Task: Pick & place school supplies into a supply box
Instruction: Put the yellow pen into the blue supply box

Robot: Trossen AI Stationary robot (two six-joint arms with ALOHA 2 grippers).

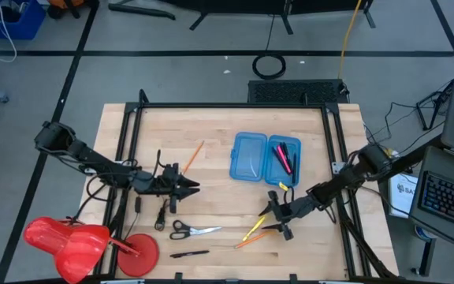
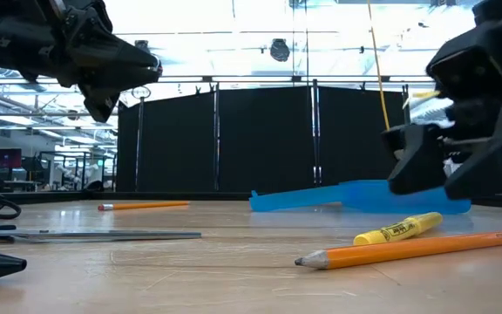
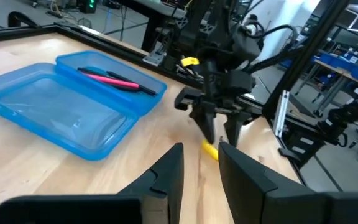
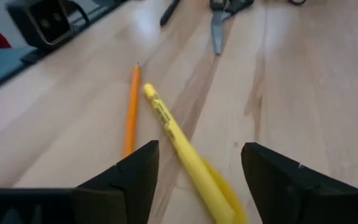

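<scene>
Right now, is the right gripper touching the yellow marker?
Apart. The right wrist view shows the right gripper open, with wood visible between the yellow marker and each finger.

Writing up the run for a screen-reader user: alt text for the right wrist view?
The right gripper, fingers open, hangs just above a yellow marker lying on the wooden table, the marker running between the two dark fingers. An orange pencil lies beside the marker, and the scissors lie farther off.
</scene>
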